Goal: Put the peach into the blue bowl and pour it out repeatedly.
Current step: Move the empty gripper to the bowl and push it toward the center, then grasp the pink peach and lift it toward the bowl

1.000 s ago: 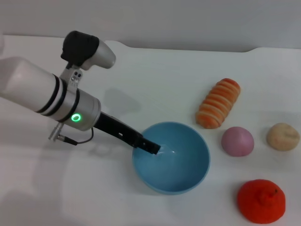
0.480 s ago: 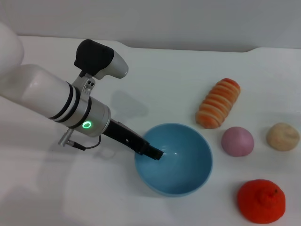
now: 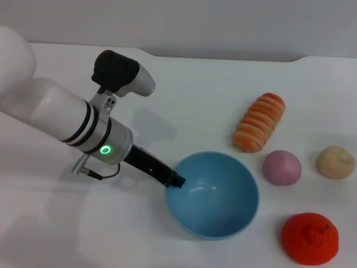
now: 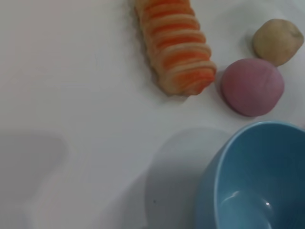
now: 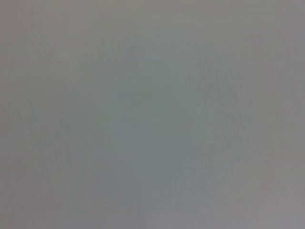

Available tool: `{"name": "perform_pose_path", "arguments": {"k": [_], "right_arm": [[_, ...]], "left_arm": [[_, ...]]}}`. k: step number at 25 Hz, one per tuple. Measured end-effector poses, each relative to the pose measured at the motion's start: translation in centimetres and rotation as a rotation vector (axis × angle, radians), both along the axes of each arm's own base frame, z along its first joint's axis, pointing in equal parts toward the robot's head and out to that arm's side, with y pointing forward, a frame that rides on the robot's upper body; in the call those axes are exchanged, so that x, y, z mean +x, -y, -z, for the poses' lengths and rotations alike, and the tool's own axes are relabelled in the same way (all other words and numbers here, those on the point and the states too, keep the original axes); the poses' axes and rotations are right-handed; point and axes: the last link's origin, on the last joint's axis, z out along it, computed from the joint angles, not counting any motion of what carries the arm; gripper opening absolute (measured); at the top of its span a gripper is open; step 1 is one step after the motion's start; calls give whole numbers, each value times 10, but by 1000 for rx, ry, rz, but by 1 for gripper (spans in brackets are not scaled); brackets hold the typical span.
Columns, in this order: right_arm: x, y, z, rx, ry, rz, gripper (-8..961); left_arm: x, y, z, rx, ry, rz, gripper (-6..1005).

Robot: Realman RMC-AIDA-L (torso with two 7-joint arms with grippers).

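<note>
White table (image 3: pixel 184 84) carries everything; the fruit sit in a loose group on the robot's right half, all apart from one another.

Left arm (image 3: pixel 61 120) reaches in from the left, its forearm angled down toward the bowl.

Blue bowl (image 3: pixel 213 194): empty, glossy inside, mouth tipped a little toward the fruit side. Judgement: the arm is at its left rim, the place one would want to grip for pouring.

Left gripper (image 3: pixel 174 181): dark tip sits right at the bowl's left rim. Finger spacing is not resolvable, so whether it clamps the wall I cannot tell.

Striped orange-and-cream bread roll (image 3: pixel 259 121) lies beyond the bowl. Bright orange bumpy fruit (image 3: pixel 309 238) is nearest the front edge. Peach (image 3: pixel 281 167) rests on the table just beside the bowl's right rim, not in it: loading step not yet done. Beige ball (image 3: pixel 336 162) lies further right.

View comparison: head view alone shows the arm, the gripper-rim contact and the orange fruit. Left wrist view shows no fingers but gives a closer look at the bowl's wall and inner floor (image 4: pixel 259 181), with peach (image 4: pixel 252 87), roll (image 4: pixel 175 45) and ball (image 4: pixel 278 41) behind it. Right wrist view is a blank grey field; right gripper unseen anywhere.
</note>
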Motion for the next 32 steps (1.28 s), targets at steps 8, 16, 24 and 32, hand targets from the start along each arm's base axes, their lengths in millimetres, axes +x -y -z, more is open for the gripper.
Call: {"name": "perform_pose_path", "arguments": {"k": [8,16,24,32], "right_arm": [[0,0,0,1,-1,2,779],[0,1,1,0,-4,3,780],[0,-1,5,-57,-128,-13,780],[-9,-28,-15,-311,-189,-118,779]], "left_arm": [[-1,-8,5,13,-26,4,134],[22,-28,0,49,-36,87,-1],[42,-69,-15,179,-251,219,-2],[58,-88,-29,250,-312,224,0]]}}
